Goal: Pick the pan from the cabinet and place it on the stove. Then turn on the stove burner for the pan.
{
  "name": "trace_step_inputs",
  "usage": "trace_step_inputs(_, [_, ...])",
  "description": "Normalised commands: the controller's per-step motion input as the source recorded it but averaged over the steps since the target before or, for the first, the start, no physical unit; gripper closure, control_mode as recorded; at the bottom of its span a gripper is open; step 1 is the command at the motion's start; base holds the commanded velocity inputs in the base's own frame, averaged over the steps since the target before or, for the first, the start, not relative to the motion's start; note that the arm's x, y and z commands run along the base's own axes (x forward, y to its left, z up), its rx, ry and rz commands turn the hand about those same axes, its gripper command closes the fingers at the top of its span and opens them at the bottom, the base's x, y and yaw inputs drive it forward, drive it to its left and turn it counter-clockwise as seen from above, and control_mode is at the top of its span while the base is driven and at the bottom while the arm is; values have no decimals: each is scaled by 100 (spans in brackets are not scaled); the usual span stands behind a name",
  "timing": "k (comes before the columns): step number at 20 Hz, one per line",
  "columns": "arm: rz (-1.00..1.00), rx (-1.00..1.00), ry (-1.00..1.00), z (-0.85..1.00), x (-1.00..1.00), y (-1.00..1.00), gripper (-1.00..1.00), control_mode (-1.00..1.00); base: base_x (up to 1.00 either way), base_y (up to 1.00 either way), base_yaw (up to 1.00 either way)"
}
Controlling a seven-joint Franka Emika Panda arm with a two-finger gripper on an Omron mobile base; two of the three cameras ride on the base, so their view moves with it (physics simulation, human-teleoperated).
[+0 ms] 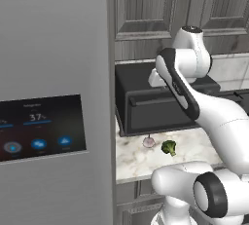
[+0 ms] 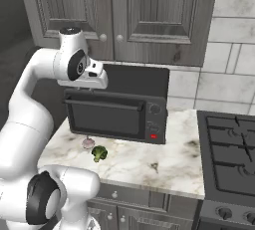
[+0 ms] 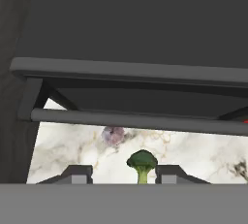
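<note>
One bent arm (image 2: 30, 99), pincer (image 3: 116, 173) agape above broccoli (image 3: 142, 162), facing oven (image 2: 117, 114)

Steel fridge (image 1: 53, 97) looms left, marble counter (image 2: 149, 159) beside it carrying a black countertop oven (image 2: 117, 109), pale tiled wall (image 2: 224, 79) behind.

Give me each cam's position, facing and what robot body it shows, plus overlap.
Left base view: behind-left of the arm, facing the fridge, oven and counter.
Right base view: behind-right, facing cabinet, oven, counter, stove; arm lower left.
Hand view: on the hand, looking down past the oven handle at broccoli; fingertips at bottom.
Shared: oven, broccoli and a small purple item.
</note>
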Motion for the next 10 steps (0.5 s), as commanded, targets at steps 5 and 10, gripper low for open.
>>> trace_step_inputs(5, [0,0,0,0,0,0,-100,-100,0,0,0])
trace_step_inputs(10, [0,-1,-33,-1,-20,3,-100,-100,0,0,0])
